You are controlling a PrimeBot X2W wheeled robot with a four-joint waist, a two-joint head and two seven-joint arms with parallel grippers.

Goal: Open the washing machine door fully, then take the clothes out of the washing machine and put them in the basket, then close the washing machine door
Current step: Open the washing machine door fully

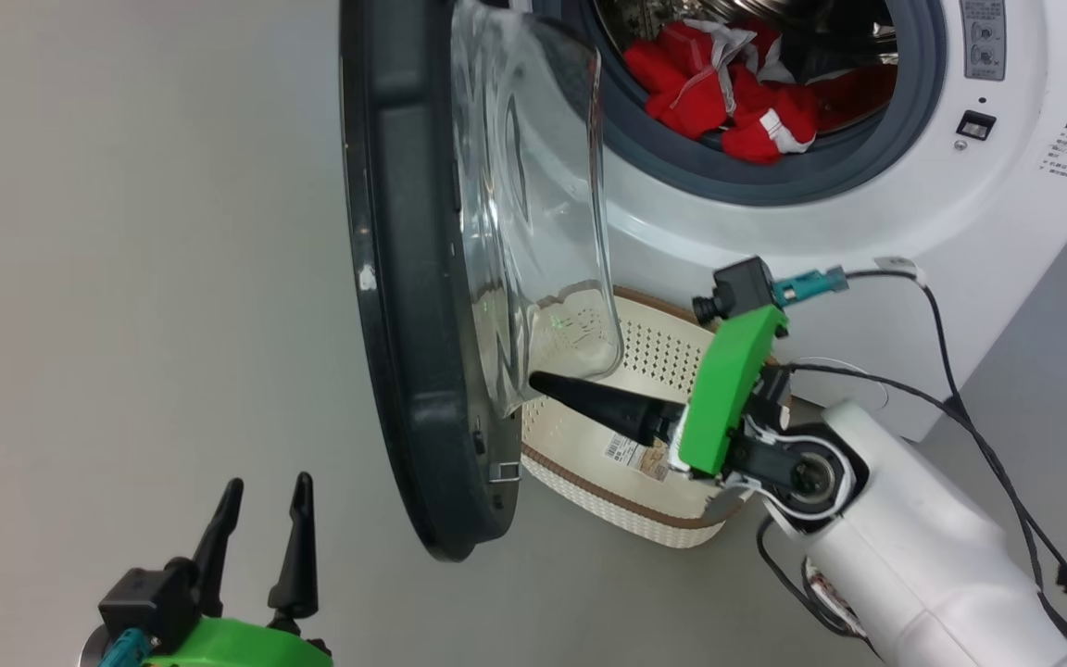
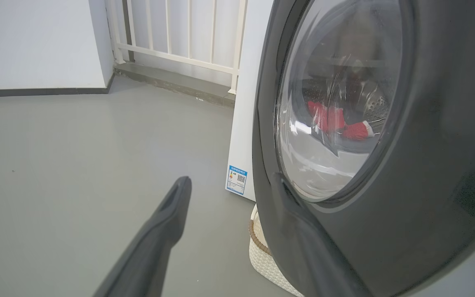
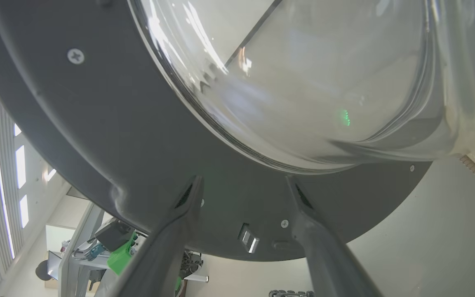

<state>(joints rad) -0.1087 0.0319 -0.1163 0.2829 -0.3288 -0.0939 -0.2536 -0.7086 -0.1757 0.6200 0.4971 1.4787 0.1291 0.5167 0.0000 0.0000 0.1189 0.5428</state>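
We see a plain grey floor (image 1: 126,278), smooth and matt, taking up the whole left half of the head view and running on along the lower edge and the right edge. The washing machine (image 1: 1006,232) stands on it at the upper right. The basket (image 1: 626,519) sits on it at lower centre, just in front of the machine's white front.

In the left wrist view we follow the same floor back to a white wall (image 2: 35,41) with a dark skirting (image 2: 39,92) at upper left, and to a low grey sill (image 2: 171,82) carrying a white railing (image 2: 179,37) at top centre. A tiny dark speck (image 2: 12,170) lies on the floor at the left.
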